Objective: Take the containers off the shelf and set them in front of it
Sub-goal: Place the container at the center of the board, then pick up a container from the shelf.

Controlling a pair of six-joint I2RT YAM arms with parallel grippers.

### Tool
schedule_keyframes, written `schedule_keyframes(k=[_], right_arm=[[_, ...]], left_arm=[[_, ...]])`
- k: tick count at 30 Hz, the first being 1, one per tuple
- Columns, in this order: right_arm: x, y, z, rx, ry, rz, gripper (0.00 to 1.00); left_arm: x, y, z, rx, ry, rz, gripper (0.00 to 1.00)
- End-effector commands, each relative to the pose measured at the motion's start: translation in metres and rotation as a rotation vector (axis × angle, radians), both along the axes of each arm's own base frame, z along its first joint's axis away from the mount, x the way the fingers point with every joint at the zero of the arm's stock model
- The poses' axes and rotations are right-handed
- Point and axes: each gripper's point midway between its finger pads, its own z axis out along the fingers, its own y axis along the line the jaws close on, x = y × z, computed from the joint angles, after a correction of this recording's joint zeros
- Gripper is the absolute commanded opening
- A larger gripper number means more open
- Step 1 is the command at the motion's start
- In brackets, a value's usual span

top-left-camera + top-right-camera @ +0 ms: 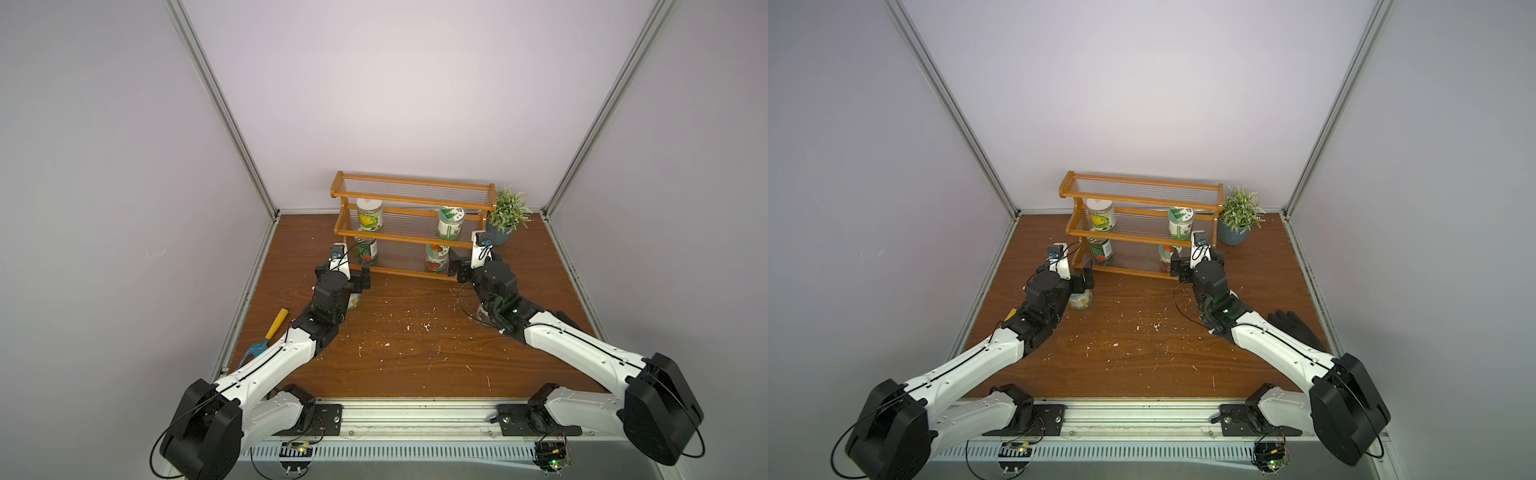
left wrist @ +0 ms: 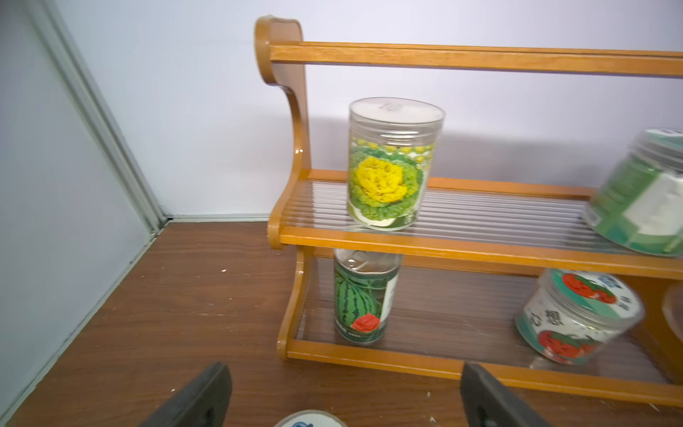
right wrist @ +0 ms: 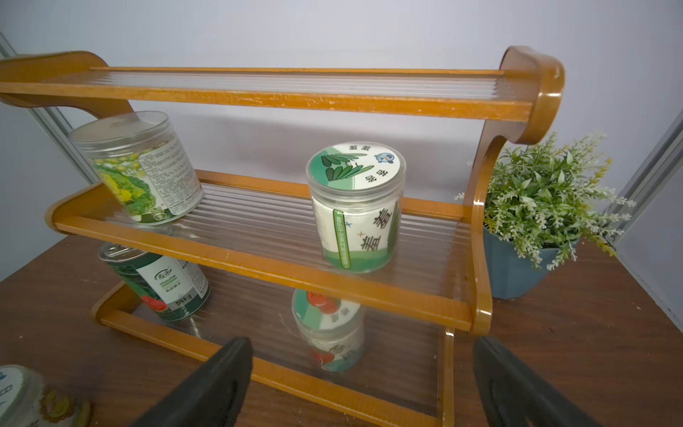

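jar on table: mostly hidden under left arm | green-label jar: blurred, cut by edge

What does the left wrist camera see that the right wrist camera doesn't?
Only the left wrist view shows the left gripper and the room's floor corner. Only the right wrist view shows the right gripper and the potted plant. Both show the shelf, the pull-tab can, the yellow-flower jar, the strawberry jar and the green-label jar.

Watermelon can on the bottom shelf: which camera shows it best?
The left wrist view: the watermelon can stands close and sharp, picture facing the camera. The right wrist view shows its lettered side. Both top views show it small, beneath the middle shelf board.
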Motion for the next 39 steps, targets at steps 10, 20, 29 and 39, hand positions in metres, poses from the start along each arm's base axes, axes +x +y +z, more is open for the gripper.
schedule_keyframes(k=[10, 20, 29, 39], right_arm=[[0.064, 0.018, 0.026, -0.056, -0.072, 0.047, 0.99], [0.090, 0.020, 0.026, -0.046, -0.078, 0.027, 0.99], [0.118, 0.019, 0.016, -0.037, -0.070, 0.006, 0.99], [0.141, 0.021, 0.002, -0.054, -0.077, 0.005, 0.98]], left_arm=[[-0.023, -0.035, 0.009, -0.082, -0.020, -0.374, 1.00], [-0.024, -0.058, 0.001, -0.092, 0.038, -0.516, 1.00], [-0.018, -0.059, 0.001, -0.121, 0.053, -0.571, 1.00], [-0.015, -0.056, -0.004, -0.122, 0.063, -0.569, 1.00]])
